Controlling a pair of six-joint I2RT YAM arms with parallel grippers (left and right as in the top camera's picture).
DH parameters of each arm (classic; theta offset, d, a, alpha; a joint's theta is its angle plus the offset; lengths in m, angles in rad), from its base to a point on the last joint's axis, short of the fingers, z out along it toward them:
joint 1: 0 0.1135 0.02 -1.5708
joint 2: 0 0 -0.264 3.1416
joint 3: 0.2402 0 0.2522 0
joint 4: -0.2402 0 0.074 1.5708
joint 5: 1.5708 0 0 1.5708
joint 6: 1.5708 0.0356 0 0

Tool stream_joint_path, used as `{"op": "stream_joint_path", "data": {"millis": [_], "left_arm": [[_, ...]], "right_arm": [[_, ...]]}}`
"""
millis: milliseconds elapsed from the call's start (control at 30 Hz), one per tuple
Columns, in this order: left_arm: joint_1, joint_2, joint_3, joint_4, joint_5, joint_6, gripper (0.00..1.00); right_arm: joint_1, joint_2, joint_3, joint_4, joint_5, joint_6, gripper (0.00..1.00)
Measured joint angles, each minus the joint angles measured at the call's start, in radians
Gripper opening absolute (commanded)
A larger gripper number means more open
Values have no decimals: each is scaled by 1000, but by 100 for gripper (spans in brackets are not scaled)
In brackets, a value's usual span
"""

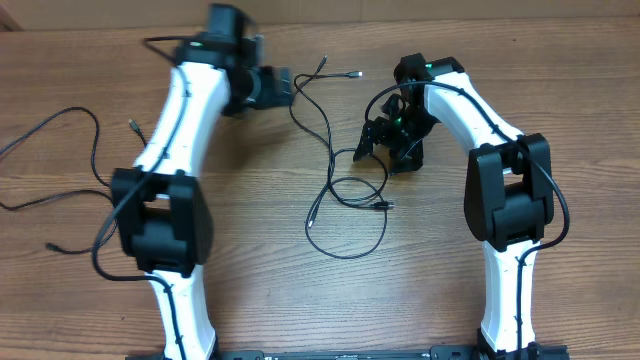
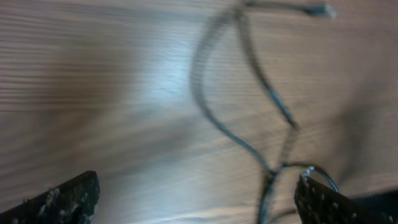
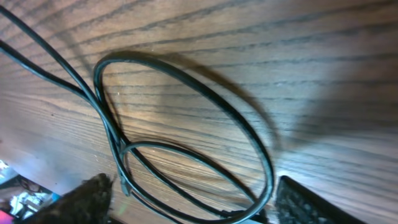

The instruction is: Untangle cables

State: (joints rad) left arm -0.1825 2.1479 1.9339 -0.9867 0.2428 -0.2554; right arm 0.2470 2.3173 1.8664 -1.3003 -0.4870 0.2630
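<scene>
Right claw stood open over the loop, seemingly to leave it slack. Left claw gaped above crossed strands.

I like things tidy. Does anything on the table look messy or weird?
Yes. The thin black cables in the middle of the table are looped and crossed over each other in a tangle. One more cable lies apart near the left edge.

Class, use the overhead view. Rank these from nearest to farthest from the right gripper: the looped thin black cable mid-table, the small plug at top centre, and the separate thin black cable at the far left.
From the right gripper:
1. looped thin black cable: right beside it, lower left.
2. small plug: above it, near the top.
3. separate thin black cable: far left side.
</scene>
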Motion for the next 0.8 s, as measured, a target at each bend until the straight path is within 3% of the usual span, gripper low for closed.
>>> {"op": "stream_joint_path", "data": {"millis": [233,433,467,533,600,800], "left_arm": [[-182,0,-48,22,-113,-96,100],[-250,0,-147,144,-204,-164,100],[-253,0,-159,166,-215,-174,100],[-254,0,-180,198,-231,-197,100],[-249,0,-195,226,-241,-218,100],[-222,0,-209,237,-256,-242,100]], "right_arm": [[14,0,-21,11,1,-15,85],[52,0,-51,43,1,-21,85],[58,0,-56,45,0,-21,83],[68,0,-60,43,-3,-30,67],[72,0,-62,42,-4,-26,60],[62,-9,-56,7,-59,-38,61]]}}
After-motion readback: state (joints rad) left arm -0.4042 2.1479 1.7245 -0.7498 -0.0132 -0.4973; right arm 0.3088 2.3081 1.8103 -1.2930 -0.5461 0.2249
